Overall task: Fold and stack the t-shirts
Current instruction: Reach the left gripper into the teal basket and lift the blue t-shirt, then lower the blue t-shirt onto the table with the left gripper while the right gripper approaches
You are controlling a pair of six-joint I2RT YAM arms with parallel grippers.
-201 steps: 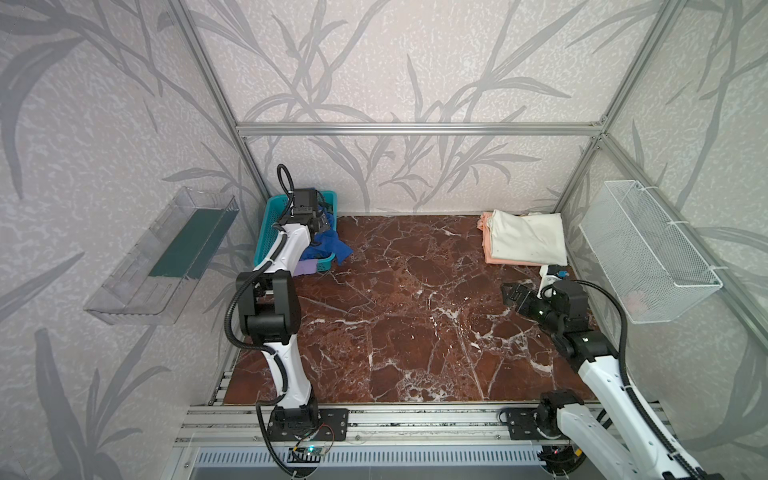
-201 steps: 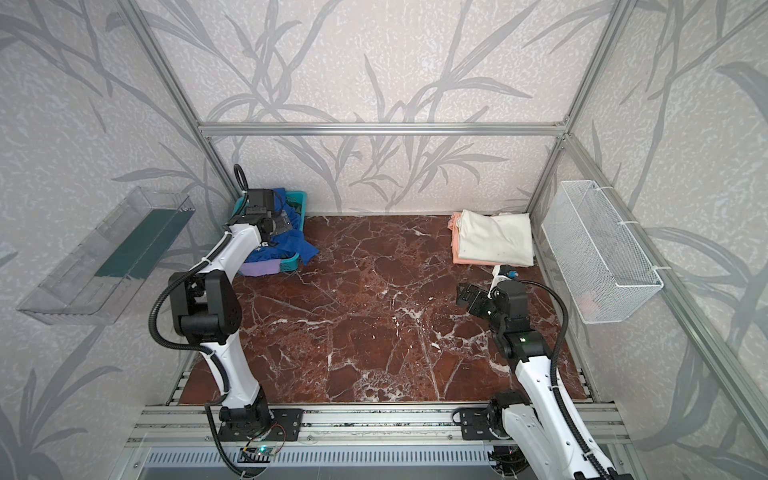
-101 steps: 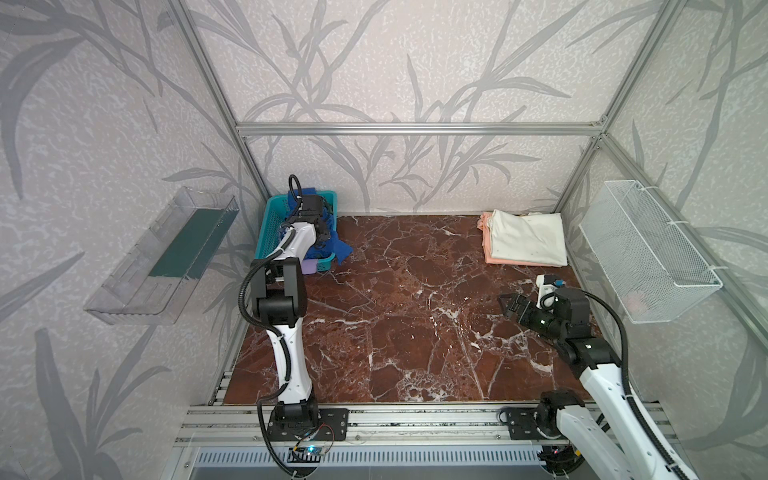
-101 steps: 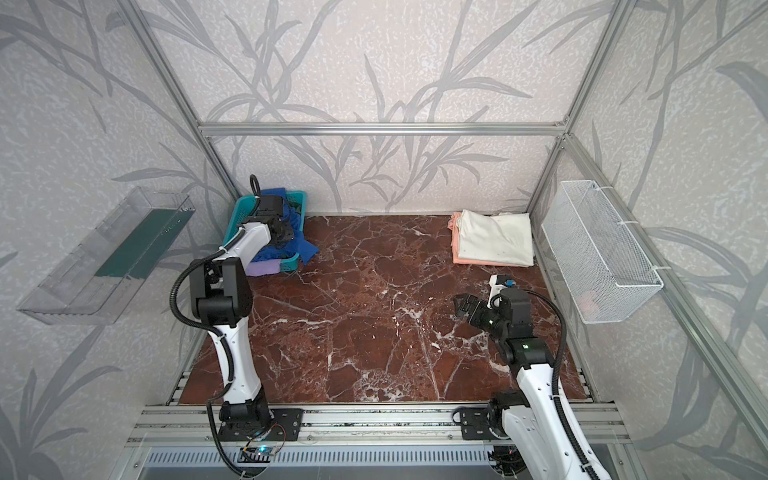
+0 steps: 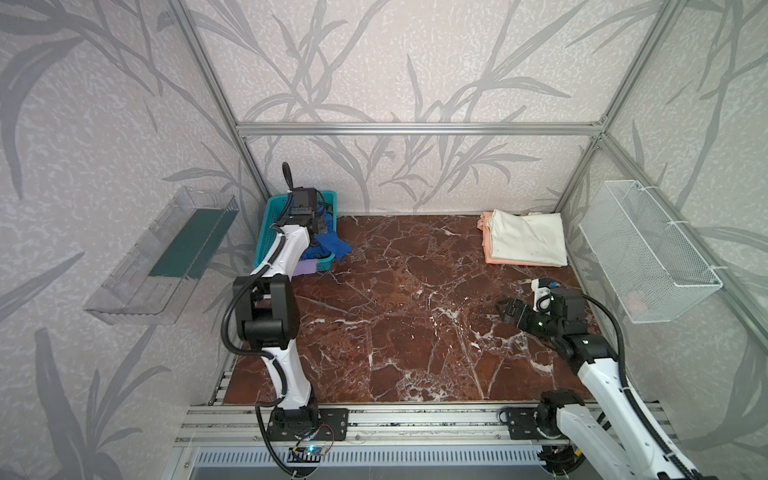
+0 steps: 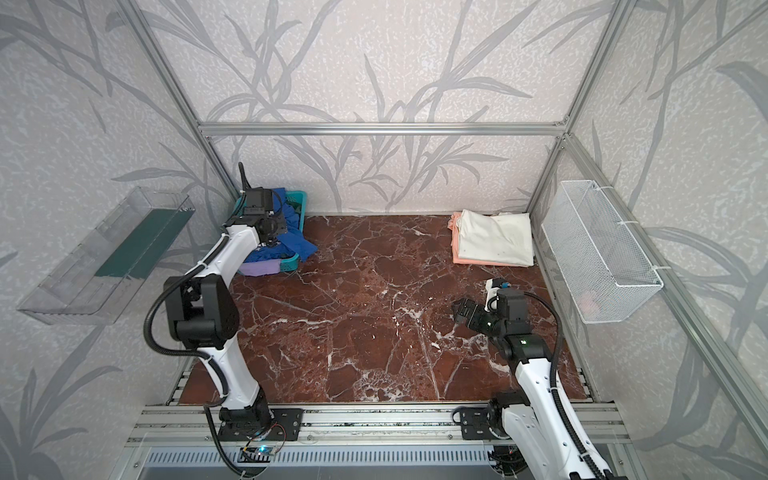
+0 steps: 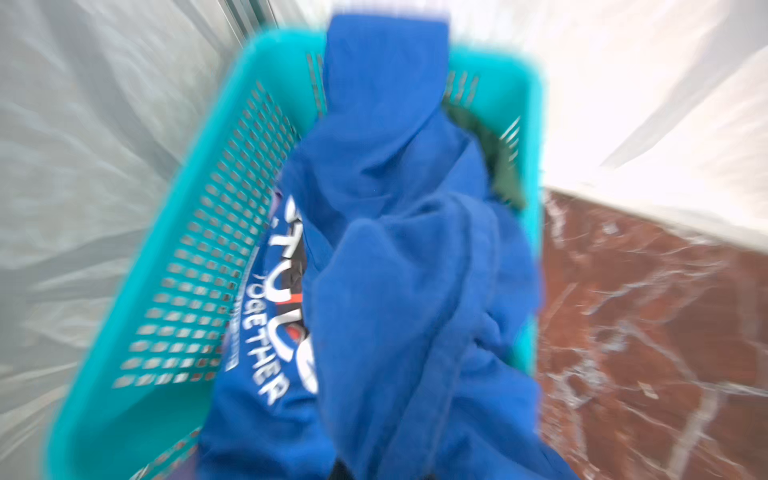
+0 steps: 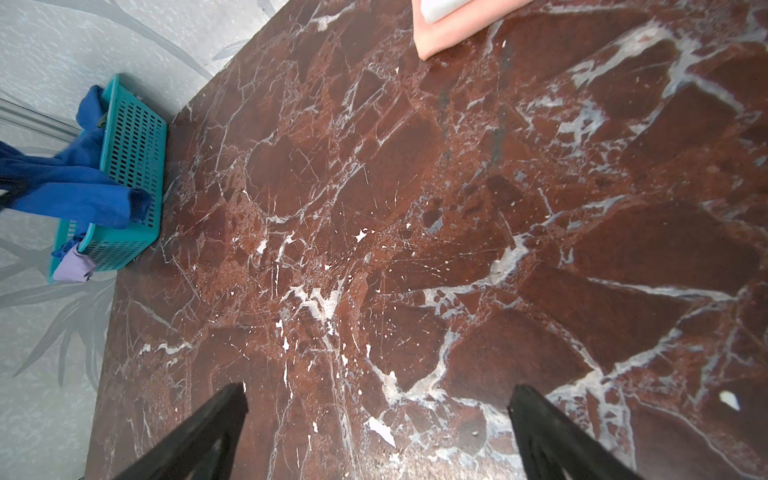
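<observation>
Finding: my left tool [image 5: 322, 226] is clamped on the royal blue printed t-shirt [image 7: 395, 291], which is draped over the teal perforated plastic basket [image 7: 199, 232], while my right tool [image 8: 379, 388] stands apart over the red marbled surface [image 8: 415, 208]; pulling may snag the rim, dragging the basket or the lavender cloth tee [image 8: 72, 266].

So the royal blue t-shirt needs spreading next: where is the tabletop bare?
Bare: the middle of the red-brown marble tabletop, between the teal plastic basket and the open right gripper. Crowded: the basket corner, blue t-shirt spilling out, and the folded cream and peach stack back right.
</observation>
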